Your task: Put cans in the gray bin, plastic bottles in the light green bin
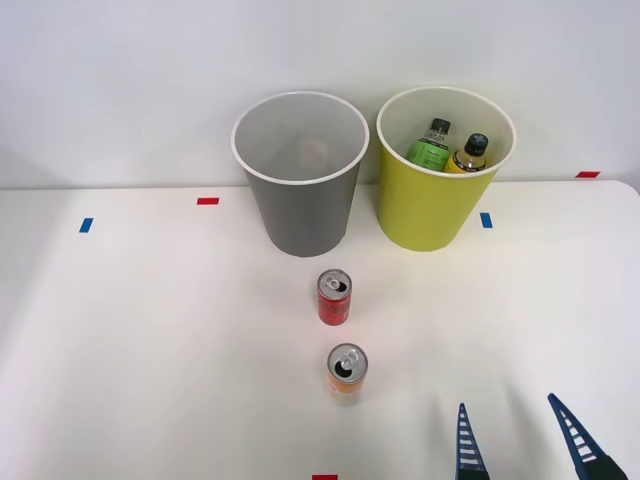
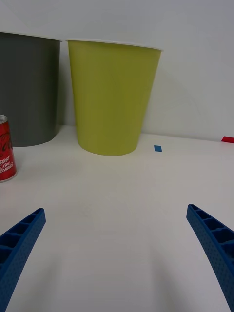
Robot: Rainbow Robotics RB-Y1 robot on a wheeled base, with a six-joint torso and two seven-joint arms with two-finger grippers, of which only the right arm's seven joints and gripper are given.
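Standing upright in front of the gray bin (image 1: 300, 175): red can (image 1: 334, 297) nearer it, orange can (image 1: 346, 373) farther out. Both look light, rigid, smooth-walled; pinch mid-body across the sides. Bottles (image 1: 430, 145) already inside the green bin (image 1: 440, 210), beside the gray bin. Right gripper (image 1: 530, 440) spread wide, holding nothing.

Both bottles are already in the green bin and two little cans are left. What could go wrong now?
The red can and orange can stand close together, so the open claw reaching for one might tip the other. The gray bin sits right beside the light green bin, so a can released slightly off could land in the wrong one.
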